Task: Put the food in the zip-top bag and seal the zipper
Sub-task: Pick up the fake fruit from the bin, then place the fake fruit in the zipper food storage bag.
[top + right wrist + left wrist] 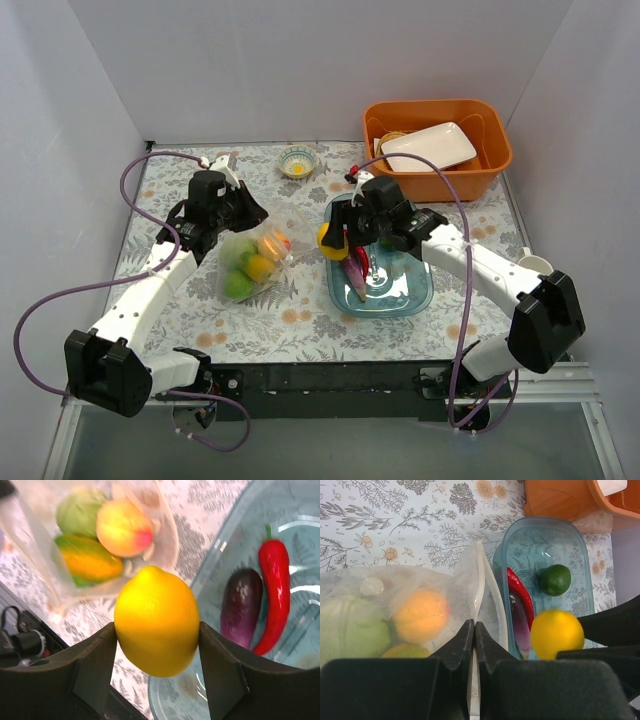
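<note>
My right gripper (pixel 157 630) is shut on the yellow lemon (pixel 156 620) and holds it above the left rim of the blue tray (pixel 420 295), next to the bag's mouth; the lemon also shows from above (pixel 329 238). The clear zip-top bag (pixel 255 262) lies left of the tray and holds the green cabbage (pixel 80 511), the orange peach (pixel 123 527) and the orange mango (pixel 90 560). My left gripper (pixel 474 630) is shut on the bag's whitish zipper (pixel 481 587) edge. The red chilli (pixel 273 585), purple eggplant (pixel 241 605) and a green lime (pixel 554 579) lie in the tray.
An orange bin (pixel 437 148) with a white plate (pixel 428 146) stands at the back right. A small patterned bowl (pixel 297 161) sits at the back centre. A white cup (pixel 531 265) stands near the right edge. White walls enclose the floral tabletop.
</note>
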Available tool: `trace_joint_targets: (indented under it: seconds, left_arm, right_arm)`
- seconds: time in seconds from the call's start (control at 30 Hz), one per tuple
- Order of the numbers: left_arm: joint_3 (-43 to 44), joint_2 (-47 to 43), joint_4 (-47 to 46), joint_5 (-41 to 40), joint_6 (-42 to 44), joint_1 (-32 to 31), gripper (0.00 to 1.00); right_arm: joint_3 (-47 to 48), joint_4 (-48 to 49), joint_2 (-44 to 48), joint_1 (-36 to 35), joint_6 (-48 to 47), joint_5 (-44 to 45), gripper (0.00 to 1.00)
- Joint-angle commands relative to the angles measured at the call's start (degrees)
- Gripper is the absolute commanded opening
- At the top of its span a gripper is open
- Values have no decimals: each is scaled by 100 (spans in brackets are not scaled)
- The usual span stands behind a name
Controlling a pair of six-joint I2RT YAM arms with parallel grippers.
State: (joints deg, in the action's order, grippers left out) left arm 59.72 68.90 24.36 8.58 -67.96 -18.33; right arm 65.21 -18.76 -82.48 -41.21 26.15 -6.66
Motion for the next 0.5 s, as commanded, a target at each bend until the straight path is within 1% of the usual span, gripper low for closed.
trace_joint_targets:
  seconds: [0.0, 0.17, 0.47]
  left_arm:
    - [-48, -237, -115, 258, 99, 22, 2]
    - [-145, -290, -195, 636, 266, 22, 3]
    - [-268, -430, -221, 724, 310, 22, 3]
  right_arm:
    - [536, 654, -320, 52, 215, -292, 17]
    - [835, 804, -611, 113, 276, -520, 17]
    - [985, 1339, -1200, 122, 671, -1267, 17]
